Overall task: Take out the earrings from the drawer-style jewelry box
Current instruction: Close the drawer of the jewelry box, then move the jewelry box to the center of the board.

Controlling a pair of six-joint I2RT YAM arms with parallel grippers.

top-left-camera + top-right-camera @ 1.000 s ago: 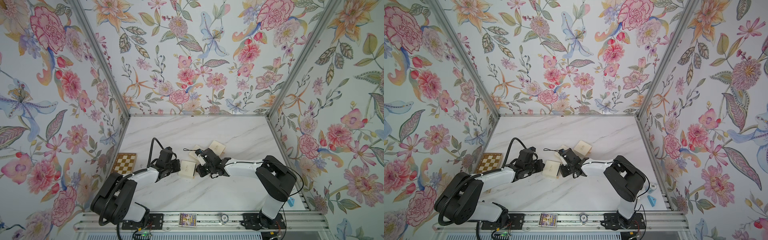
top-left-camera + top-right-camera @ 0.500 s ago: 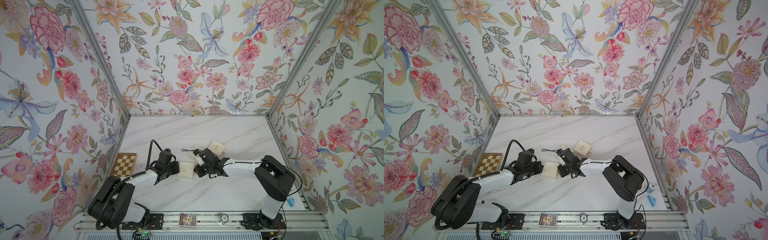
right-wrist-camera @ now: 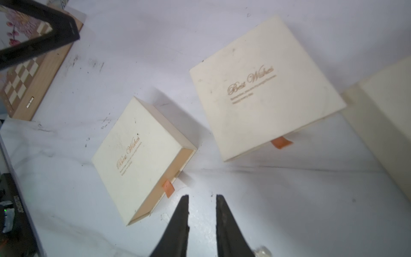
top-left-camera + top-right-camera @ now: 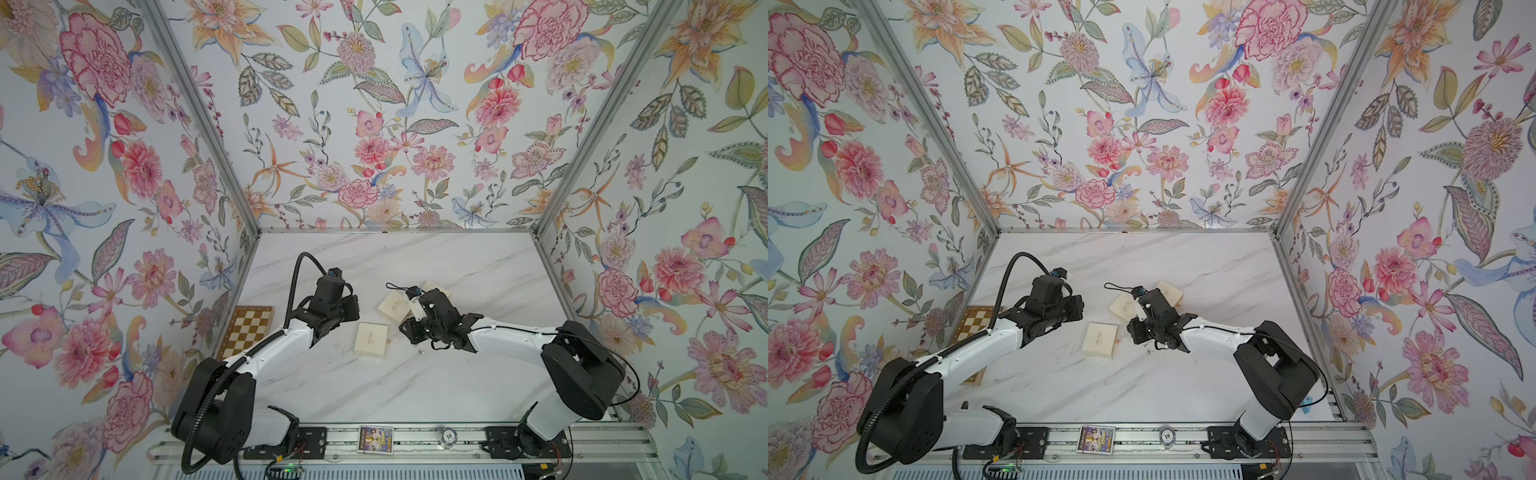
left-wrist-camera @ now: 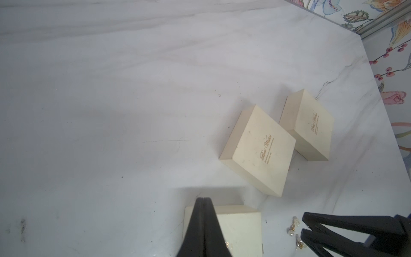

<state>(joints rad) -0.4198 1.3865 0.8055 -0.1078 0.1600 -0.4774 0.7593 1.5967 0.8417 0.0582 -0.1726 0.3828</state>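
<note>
We reckon the earrings (image 5: 294,224), loose on the table (image 4: 415,386) just right of the near box (image 4: 371,340) beside the right gripper (image 3: 202,197), whose jaws stand slightly apart and empty, are light, slippery and delicate, best pinched at the bead; the left gripper (image 5: 203,199) is closed tight, holding nothing.

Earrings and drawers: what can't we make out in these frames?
Slightly open box, right wrist view: its sleeve hides the drawer's contents.
Earrings, left wrist view: the right gripper covers some, so the count is unclear.
Earrings, both top views: mere specks, too small to count.
Third box, right wrist view: cut off by the frame edge.
</note>
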